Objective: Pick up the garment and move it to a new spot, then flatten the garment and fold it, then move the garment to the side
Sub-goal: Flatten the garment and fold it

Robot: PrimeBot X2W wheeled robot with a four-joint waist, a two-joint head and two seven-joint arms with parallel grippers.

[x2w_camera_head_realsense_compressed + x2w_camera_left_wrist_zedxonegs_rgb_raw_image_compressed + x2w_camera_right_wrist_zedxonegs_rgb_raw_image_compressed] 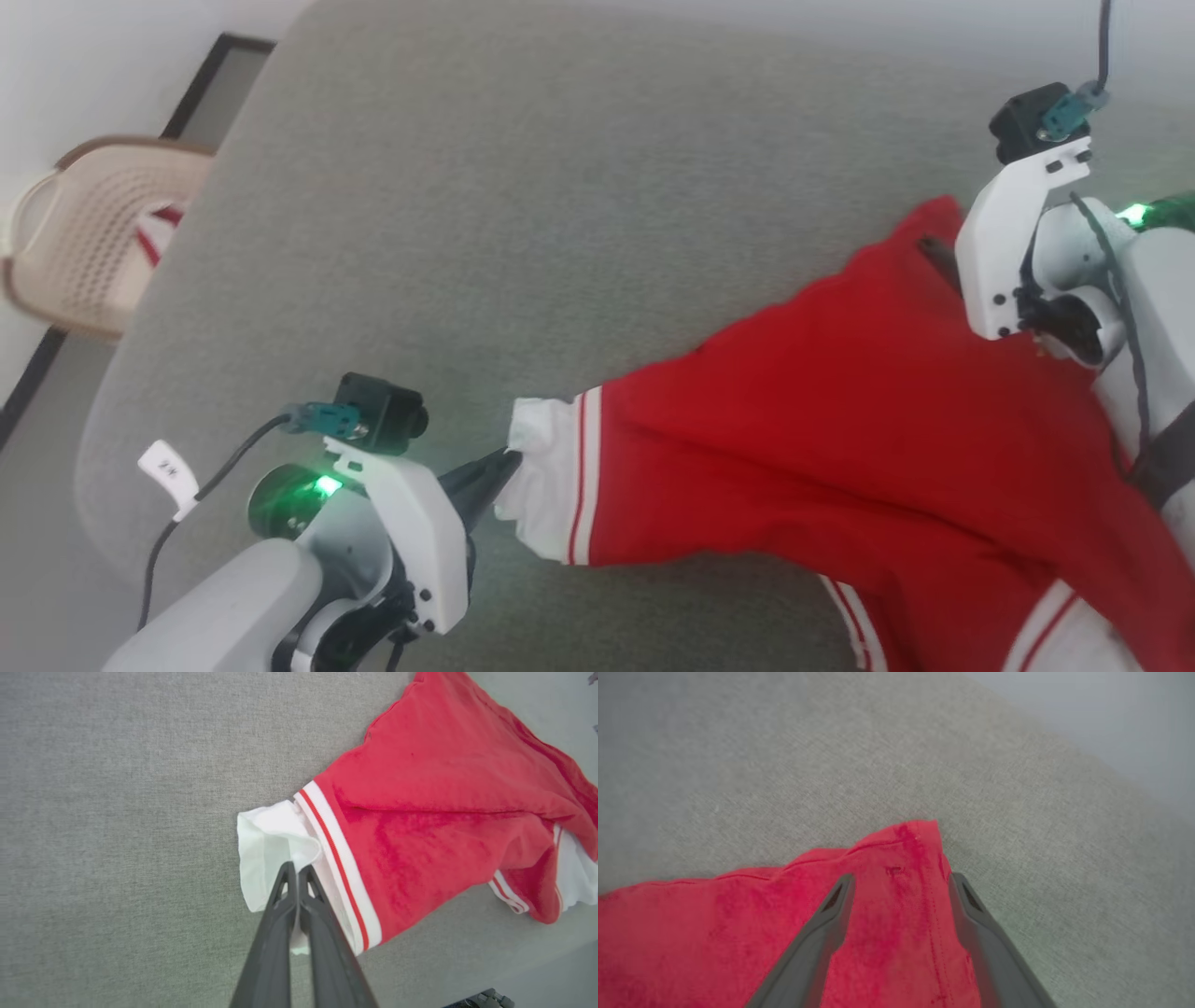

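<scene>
While pinching garment (444, 812), left pincer (296, 869) points rightward.

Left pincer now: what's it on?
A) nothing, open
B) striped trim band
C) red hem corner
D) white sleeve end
D: the left pincer is shut on the white sleeve end of the garment, just outside the striped trim band.

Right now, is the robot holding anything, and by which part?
The left tool pinches the red top by its white sleeve end. The right tool is open around a red corner, gripping nothing.
</scene>
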